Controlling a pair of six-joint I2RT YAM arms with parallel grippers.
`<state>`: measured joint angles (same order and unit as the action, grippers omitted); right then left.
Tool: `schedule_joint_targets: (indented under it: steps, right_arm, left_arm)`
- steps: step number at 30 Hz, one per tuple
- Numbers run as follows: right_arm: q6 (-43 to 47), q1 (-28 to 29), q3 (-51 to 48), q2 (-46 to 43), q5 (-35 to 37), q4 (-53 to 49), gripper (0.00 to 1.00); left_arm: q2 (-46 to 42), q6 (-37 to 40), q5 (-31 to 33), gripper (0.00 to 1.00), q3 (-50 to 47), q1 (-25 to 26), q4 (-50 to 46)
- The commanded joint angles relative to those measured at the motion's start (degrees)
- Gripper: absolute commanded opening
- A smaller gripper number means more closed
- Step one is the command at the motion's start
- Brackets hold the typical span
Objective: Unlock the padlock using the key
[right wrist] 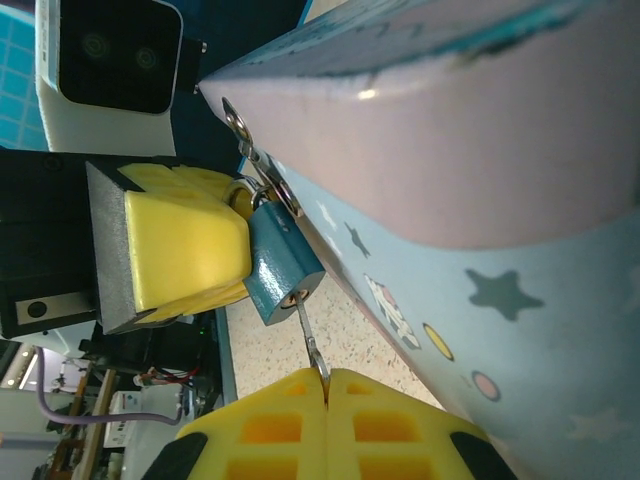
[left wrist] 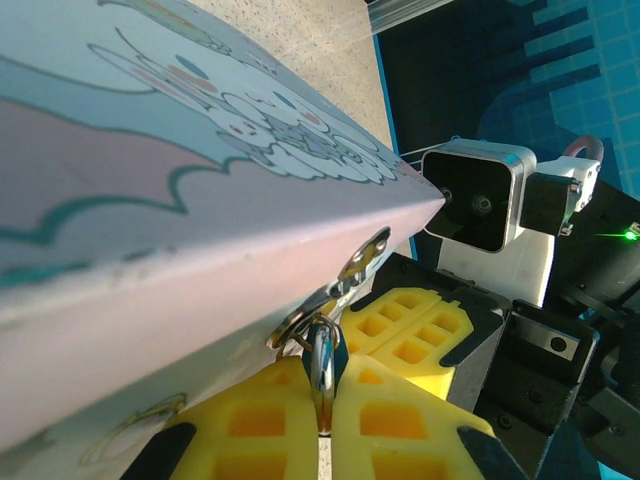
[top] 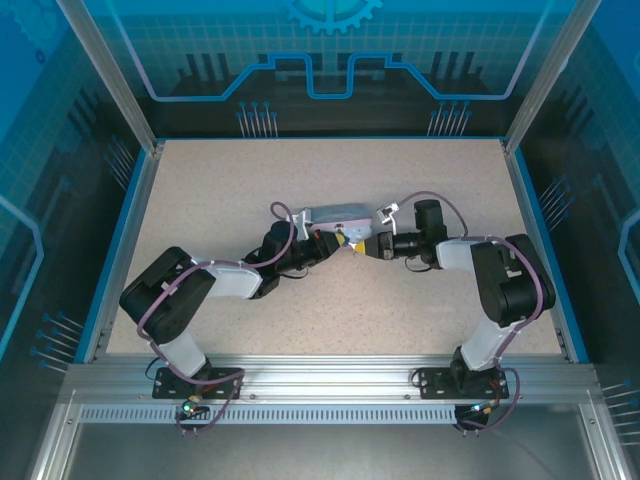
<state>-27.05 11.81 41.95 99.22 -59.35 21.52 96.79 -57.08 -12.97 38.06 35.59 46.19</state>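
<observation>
The padlock [right wrist: 282,258], small and dark teal, hangs from the hasp [right wrist: 262,180] of the pale blue cartoon tin [right wrist: 480,200]. My left gripper [left wrist: 325,420] is shut on the padlock [left wrist: 322,362], its yellow pads [right wrist: 185,245] clamping the shackle. The thin silvery key [right wrist: 308,333] sits with its tip in the padlock's keyhole. My right gripper [right wrist: 327,385] is shut on the key's head. In the top view both grippers meet nose to nose, left gripper [top: 335,243] and right gripper [top: 364,246], just in front of the tin [top: 335,214].
The tin lies mid-table, close behind both grippers. The right gripper's yellow pads [left wrist: 420,325] and its wrist camera [left wrist: 480,205] sit very near the left fingers. Speckled tabletop [top: 330,310] spreads around, bounded by blue walls [top: 125,230].
</observation>
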Motion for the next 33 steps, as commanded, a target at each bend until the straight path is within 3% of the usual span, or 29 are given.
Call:
schedule_joint_targets:
  steps: [1,7,16,33]
  right_arm:
    - [-2.1,-0.3,0.3,1.6,-4.0,6.4,0.00]
    - [-2.2,-0.3,2.0,2.0,-6.4,5.2,0.00]
    - [5.7,-0.3,4.1,1.3,-6.6,-3.4,0.00]
    - [7.9,-3.4,6.2,1.7,-4.4,-7.2,0.00]
  left_arm:
    - [0.0,0.4,-8.2,0.00,0.0,1.7,5.5]
    - [0.9,0.7,-9.4,0.00,-0.3,1.7,7.8]
    - [4.4,-1.1,-12.3,0.00,0.5,1.7,12.1]
    - [2.1,0.2,-14.4,0.00,0.0,1.8,9.0]
